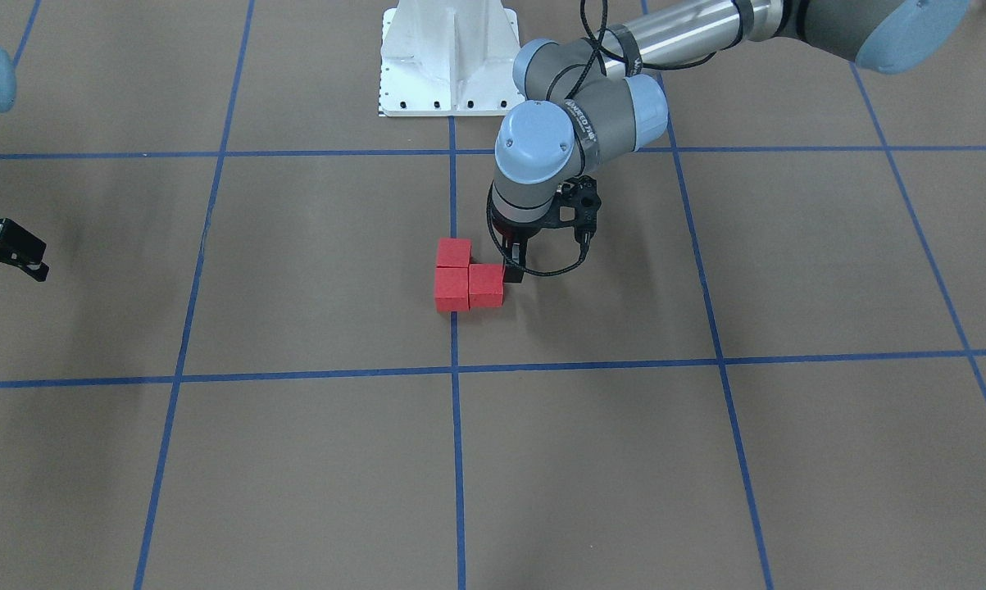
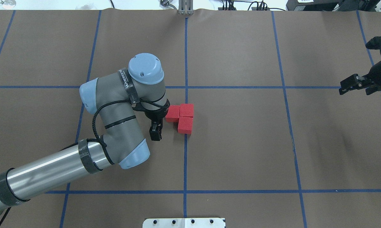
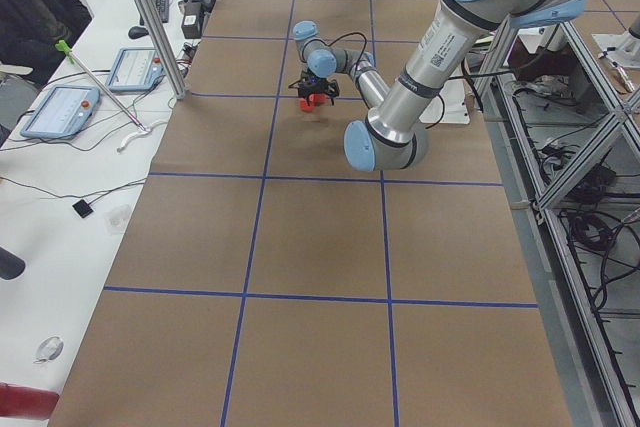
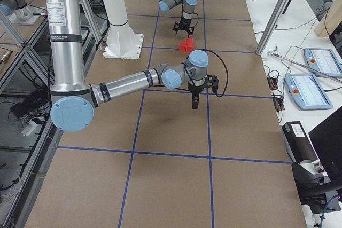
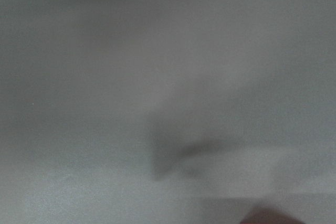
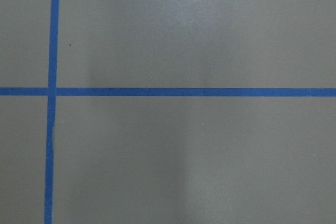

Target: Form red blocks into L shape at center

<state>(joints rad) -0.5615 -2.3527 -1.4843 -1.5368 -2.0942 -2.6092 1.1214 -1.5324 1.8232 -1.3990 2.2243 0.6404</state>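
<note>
Red blocks [image 2: 185, 120], three matte cubes flush in an L.

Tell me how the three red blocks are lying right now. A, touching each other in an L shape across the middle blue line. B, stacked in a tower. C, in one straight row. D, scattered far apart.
A: the red blocks sit flush together, two side by side and the third against one of them, making an L that straddles the middle blue line.
</note>
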